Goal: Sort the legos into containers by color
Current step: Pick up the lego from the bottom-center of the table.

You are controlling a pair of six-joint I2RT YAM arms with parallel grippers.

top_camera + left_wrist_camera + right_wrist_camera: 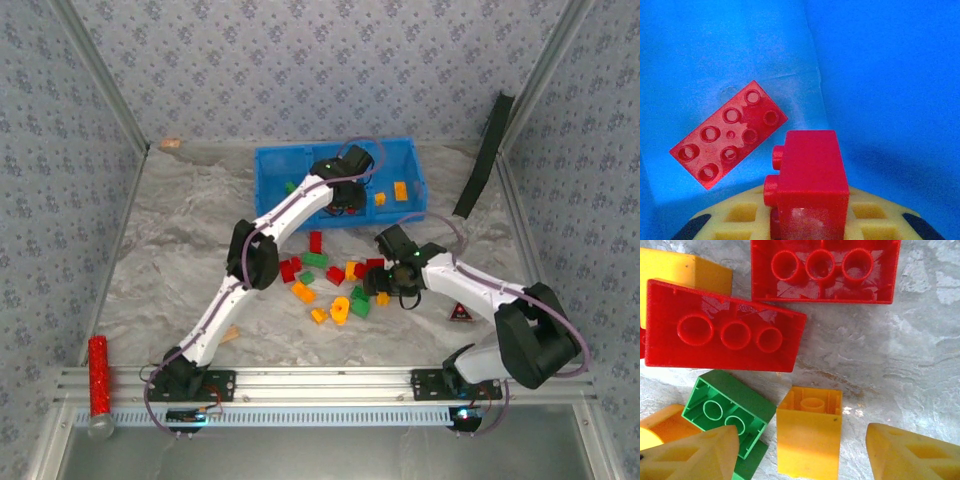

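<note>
The blue tray [275, 160] stands at the back of the table. My left gripper [345, 198] hangs over its middle compartment, shut on a small red brick [810, 175]. A flat red brick [730, 135] lies on the tray floor below it. In the top view a green brick [290, 186] lies in the left compartment and orange bricks [400, 190] lie in the right one. Loose legos [330, 280] are scattered mid-table. My right gripper [800, 455] is low over them, open, its fingers [910, 455] standing either side of an upturned yellow-orange brick [809, 437] with gaps on both sides.
A green brick [727, 415] lies against the right gripper's left finger, with two upturned red bricks [720, 327] beyond it. A red glittery cylinder [98, 372] lies on the near left rail. A small dark triangle [460, 316] sits under the right arm. Patterned walls enclose the table.
</note>
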